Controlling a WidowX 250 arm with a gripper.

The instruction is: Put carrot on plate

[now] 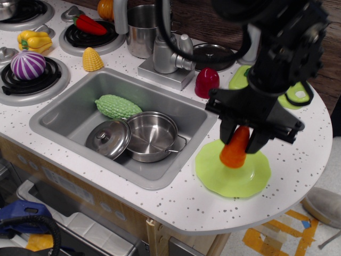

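Gripper (242, 140) jaws pinch the carrot (235, 149) by its narrow end, fat end down, hanging over the plate (233, 168), apparently just clear of it. Judging by this, transport is finished and placement is in hand: next calls for a short descent, then opening. Left of the plate lies the sink (58, 113); the speckled white counter (298, 160) curves round the plate's right side.

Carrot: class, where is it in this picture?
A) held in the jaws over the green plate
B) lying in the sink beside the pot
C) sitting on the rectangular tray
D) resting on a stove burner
A: the carrot hangs gripped between the jaws of the gripper, directly over the plate, not in the sink.
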